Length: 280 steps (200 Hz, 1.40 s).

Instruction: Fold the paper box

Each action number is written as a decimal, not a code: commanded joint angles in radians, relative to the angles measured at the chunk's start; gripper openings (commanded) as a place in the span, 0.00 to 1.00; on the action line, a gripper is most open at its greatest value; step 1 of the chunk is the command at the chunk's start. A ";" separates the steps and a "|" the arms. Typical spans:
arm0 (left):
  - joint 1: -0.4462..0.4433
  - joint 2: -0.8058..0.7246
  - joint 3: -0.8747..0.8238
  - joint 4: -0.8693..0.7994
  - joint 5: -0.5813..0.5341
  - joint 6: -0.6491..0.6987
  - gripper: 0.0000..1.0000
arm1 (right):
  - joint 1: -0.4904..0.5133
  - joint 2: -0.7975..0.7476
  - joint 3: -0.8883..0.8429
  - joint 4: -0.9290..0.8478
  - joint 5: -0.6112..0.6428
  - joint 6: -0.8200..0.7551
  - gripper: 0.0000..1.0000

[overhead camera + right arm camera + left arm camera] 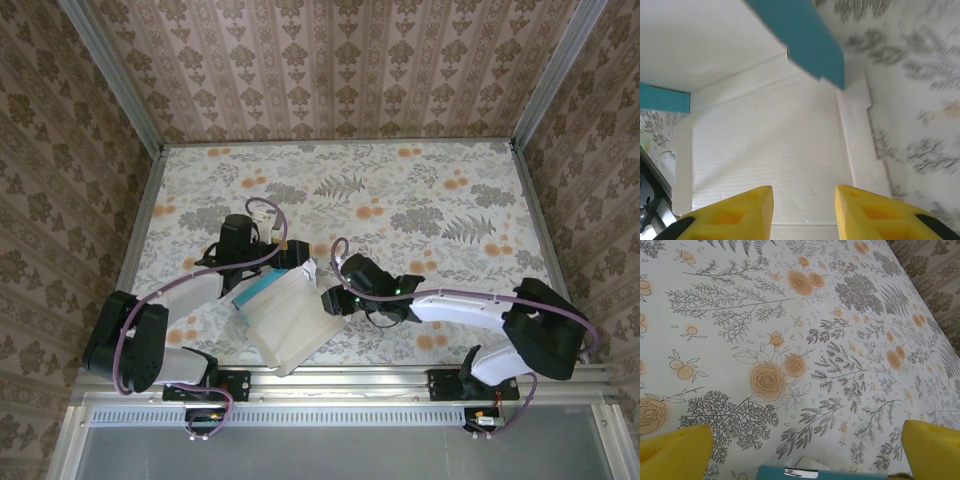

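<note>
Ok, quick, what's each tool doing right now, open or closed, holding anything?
Left tool: open wide, gripping nothing.
Right tool: open above the paper box, gripping nothing.

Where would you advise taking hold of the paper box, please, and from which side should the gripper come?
Probably the raised turquoise-edged flap of the paper box: it stands clear of the table, so jaws can straddle the thin card. Come from the box's right, where the right gripper, jaws open, faces it.
</note>
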 commanded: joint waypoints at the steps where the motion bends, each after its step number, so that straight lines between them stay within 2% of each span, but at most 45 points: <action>1: -0.013 -0.006 -0.026 -0.007 -0.024 -0.013 0.97 | 0.049 0.067 -0.009 0.099 0.067 0.141 0.39; 49: -0.015 -0.005 -0.024 0.007 -0.044 -0.022 0.97 | 0.060 0.159 -0.018 0.131 0.131 0.230 0.37; 97: -0.015 0.030 -0.006 0.051 -0.054 -0.039 0.97 | -0.015 0.189 -0.044 0.144 0.138 0.246 0.34; 109: -0.016 0.045 0.003 0.061 -0.058 -0.045 0.97 | -0.037 0.194 -0.042 0.144 0.128 0.230 0.34; 116: -0.046 0.055 0.012 0.064 -0.062 -0.048 0.97 | -0.051 0.197 -0.040 0.145 0.121 0.218 0.34; 162: -0.058 0.104 0.047 0.082 -0.099 -0.064 0.97 | -0.145 0.218 -0.013 0.143 0.056 0.102 0.33; 280: -0.040 0.039 0.005 0.056 -0.137 -0.063 0.97 | -0.164 0.034 0.045 0.071 -0.088 -0.145 0.33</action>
